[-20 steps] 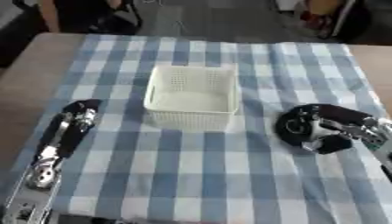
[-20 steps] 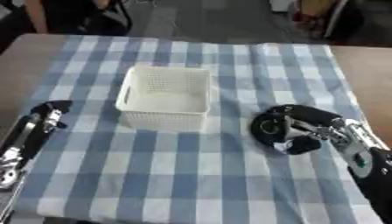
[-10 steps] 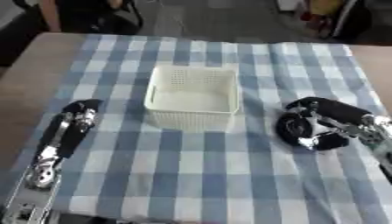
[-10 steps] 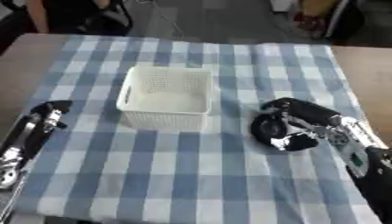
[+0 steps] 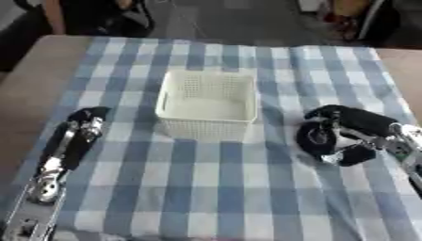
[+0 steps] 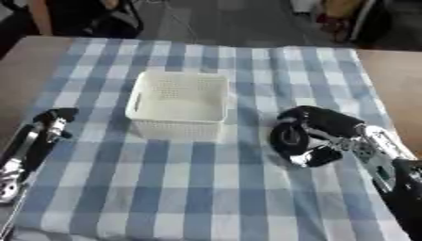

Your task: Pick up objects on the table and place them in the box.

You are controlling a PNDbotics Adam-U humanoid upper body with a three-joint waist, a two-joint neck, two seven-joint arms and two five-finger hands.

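Box, white and seemingly empty, sits mid-desk on the checked cloth. Left robot hand hovers level near the left edge, fingers straight.

Right eye view: right robot hand curls around a dark object. Grasping step, I judge; next, lift and carry left over the box.

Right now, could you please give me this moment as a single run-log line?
right hand: curled on cloth, right of basket, contents unclear | left hand: open, idle above cloth at left | white basket: looks empty

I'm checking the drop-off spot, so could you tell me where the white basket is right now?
The white basket stands on the checked tablecloth near the table's middle, between the left hand and the right hand.
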